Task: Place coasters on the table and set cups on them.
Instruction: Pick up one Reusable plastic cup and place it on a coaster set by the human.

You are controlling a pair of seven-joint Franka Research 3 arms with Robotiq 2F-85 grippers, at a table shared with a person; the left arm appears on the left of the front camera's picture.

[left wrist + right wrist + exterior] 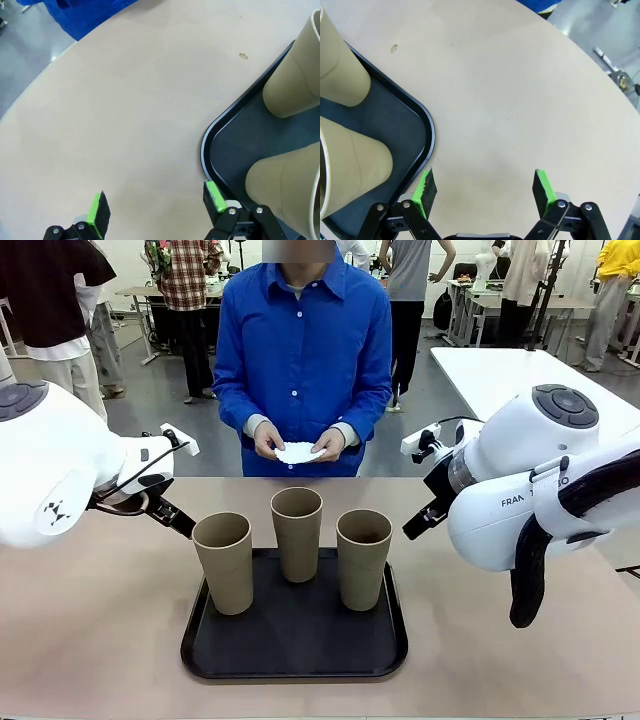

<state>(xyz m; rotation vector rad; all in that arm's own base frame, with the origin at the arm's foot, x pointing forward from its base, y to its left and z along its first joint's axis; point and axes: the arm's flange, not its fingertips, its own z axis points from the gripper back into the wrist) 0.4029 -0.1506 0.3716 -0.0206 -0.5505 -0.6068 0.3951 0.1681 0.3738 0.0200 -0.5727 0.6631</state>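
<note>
Coasters (298,452) half-hidden in person's hands (327,445) (count unclear), cups (297,535) on tray (300,635).

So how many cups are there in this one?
3. All stand upright on the tray: left cup, middle cup farther back, right cup. None seems hidden behind them.
</note>
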